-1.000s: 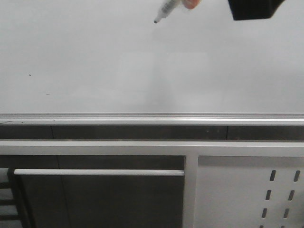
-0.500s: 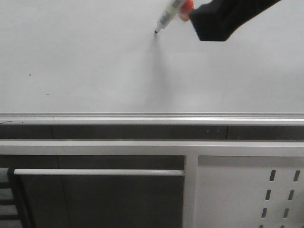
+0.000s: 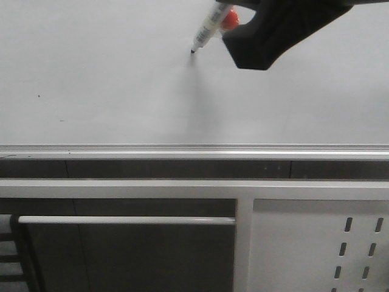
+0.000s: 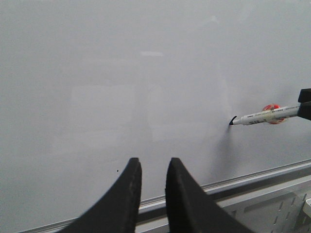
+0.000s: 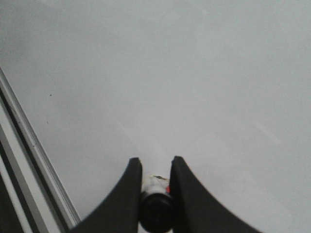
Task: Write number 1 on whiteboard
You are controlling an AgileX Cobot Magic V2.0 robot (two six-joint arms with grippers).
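Right gripper (image 5: 152, 194) clamped on the pen (image 3: 205, 30), angled so its tip meets the whiteboard (image 3: 97, 73). Short stroke started. Left gripper (image 4: 149, 194) narrowly parted, empty, clear.

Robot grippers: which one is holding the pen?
The right gripper: its fingers are shut on the white marker pen, whose tip is at the whiteboard. The left gripper holds nothing.
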